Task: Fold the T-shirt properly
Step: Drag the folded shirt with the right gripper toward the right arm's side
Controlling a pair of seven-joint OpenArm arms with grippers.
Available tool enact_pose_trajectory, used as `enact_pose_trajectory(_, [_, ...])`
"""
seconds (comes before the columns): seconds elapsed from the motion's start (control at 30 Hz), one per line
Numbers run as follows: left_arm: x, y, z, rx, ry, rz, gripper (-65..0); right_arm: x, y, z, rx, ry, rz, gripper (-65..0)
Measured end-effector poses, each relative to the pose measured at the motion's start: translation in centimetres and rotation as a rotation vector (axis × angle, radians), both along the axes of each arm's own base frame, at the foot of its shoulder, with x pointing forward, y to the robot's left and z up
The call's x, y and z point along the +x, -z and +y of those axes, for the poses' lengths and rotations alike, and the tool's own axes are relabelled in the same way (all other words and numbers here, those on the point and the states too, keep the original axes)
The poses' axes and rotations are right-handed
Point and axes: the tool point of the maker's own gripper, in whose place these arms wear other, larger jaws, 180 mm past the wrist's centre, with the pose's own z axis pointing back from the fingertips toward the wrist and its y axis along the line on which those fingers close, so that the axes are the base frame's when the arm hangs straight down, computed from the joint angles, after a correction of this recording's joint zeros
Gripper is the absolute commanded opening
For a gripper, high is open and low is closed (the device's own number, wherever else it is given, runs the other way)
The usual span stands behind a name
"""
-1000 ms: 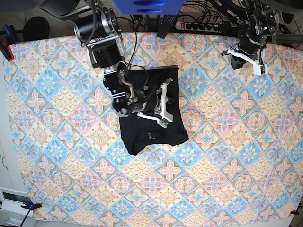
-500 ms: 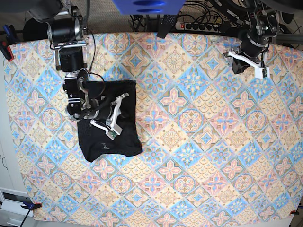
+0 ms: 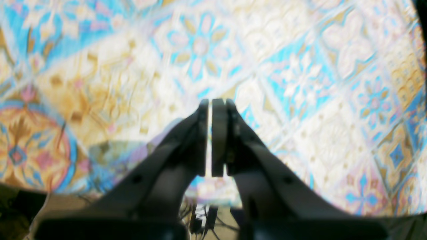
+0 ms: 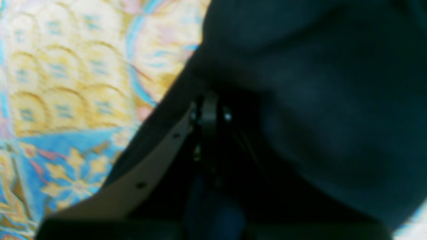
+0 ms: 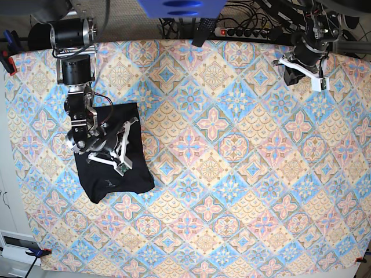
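Patterned tablecloth, tiled in blue, orange and pink diamonds, is spread over the whole work surface and held at its left corners by clamps. Item: the T-shirt, black and matte, is laid in a compact folded bundle near the left edge of the cloth in the base view, a small pale mark showing toward its lower edge. Item: the right gripper is set down on top of the T-shirt, its white fingers pressed together; in the right wrist view dark fabric is seen bunched against the tips, and whether any is pinched cannot be told. Item: the left gripper is held at the far right corner, well apart from the garment, fingers closed on nothing above bare cloth. Item: a power strip and tangled cables are ranged behind the table's far edge.
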Motion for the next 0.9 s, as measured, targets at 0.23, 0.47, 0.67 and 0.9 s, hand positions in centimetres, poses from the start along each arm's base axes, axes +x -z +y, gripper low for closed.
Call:
enact_pose_trajectory(0.23, [0.4, -1.5, -0.7, 0.006, 0.012, -0.044, -64.7, -2.4, -0.9, -2.3, 0.022, 0.095, -0.040, -65.0])
enact_pose_trajectory(0.47, [-0.3, -1.1, -1.4, -0.013, 0.004, -0.023, -64.7, -5.7, -0.8, -4.3, 0.022, 0.163, -0.051, -65.0])
enact_pose_trajectory(0.67, [-0.4, -0.8, -2.1, -0.031, -0.007, -0.021, -64.7, -8.1, 0.9, -5.0, 0.012, 0.177, 0.005, -65.0])
enact_pose_trajectory(0.9, [-0.2, -0.8, -2.9, -0.041, 0.016, -0.029, -64.7, -8.9, 2.5, -3.4, 0.040, 0.155, 0.050, -65.0])
